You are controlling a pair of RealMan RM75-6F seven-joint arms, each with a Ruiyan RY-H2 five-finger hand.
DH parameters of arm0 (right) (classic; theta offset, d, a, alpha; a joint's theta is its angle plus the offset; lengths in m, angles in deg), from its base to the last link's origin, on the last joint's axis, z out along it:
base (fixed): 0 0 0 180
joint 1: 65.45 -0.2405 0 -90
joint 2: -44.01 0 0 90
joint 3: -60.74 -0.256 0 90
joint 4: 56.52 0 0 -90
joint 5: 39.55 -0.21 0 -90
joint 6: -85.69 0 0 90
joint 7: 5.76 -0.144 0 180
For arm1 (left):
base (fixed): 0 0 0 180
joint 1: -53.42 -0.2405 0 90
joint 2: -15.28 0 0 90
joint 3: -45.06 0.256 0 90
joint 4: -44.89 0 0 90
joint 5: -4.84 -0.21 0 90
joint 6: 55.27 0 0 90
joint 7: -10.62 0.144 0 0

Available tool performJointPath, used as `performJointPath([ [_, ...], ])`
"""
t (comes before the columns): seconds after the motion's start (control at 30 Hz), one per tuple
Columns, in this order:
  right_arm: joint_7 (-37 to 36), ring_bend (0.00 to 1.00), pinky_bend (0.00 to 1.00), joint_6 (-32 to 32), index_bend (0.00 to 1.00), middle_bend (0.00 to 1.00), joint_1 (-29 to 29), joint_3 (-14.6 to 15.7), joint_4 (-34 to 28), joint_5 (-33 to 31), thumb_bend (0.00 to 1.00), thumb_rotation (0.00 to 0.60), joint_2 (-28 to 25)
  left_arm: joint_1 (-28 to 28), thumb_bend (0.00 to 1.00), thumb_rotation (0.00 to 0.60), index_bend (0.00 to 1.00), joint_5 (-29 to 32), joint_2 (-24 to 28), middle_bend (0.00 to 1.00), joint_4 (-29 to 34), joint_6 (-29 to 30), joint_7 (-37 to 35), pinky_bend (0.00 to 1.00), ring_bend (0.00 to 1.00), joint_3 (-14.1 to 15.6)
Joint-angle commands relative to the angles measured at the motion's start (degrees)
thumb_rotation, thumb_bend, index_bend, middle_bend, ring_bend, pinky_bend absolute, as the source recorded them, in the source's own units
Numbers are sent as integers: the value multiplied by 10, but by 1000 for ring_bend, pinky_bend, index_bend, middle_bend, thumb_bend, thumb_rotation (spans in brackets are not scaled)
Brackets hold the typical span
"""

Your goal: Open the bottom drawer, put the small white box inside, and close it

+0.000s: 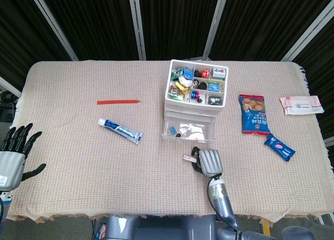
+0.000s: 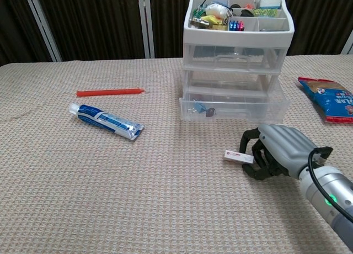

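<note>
Your right hand lay on the cloth in front of the drawers, its fingers curled around the near end of the white box. The chest view showed the box tilted up on edge between thumb and fingers, so you had it pinched; the head view gave only a sliver of the box at the hand's left. The bottom drawer stood pulled out, with small items inside.

Only the head view showed your left hand, fingers spread and holding nothing, at the table's left edge, well apart from everything. It alone also showed the wipes pack and the blue wrapper near the right edge; the chest view caught only part of the snack bag.

The table wore a beige woven cloth, with dark curtains behind. The toothpaste and red stick lay left of the drawers, with bare cloth between them and your right hand.
</note>
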Motion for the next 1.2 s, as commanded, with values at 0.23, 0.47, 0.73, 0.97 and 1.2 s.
performJointPath([
  [0.23, -1, 759, 642, -8, 699, 802, 4, -10, -22, 1, 343, 600, -7, 0, 112, 600, 155, 0, 0, 0, 0, 1, 0, 0, 0, 0],
  [0.47, -11, 759, 642, -34, 699, 802, 14, -12, -93, 24, 343, 600, -45, 0, 112, 600, 156, 0, -1, 0, -1, 1, 0, 0, 0, -1],
  [0.73, 11, 759, 642, -60, 699, 802, 21, -15, -217, 54, 344, 600, -113, 0, 113, 600, 157, -3, -1, 0, -1, 4, 1, 0, 0, -1],
  [0.97, 41, 759, 642, -62, 699, 802, 5, -49, -261, 54, 343, 600, -137, 0, 112, 600, 158, -3, -2, 0, -2, 5, 0, 0, 0, -1],
  [1.2, 84, 759, 642, -36, 691, 801, -34, -116, -228, -6, 343, 600, -131, 0, 113, 600, 157, -2, -2, 0, -2, 3, 0, 0, 0, -1],
])
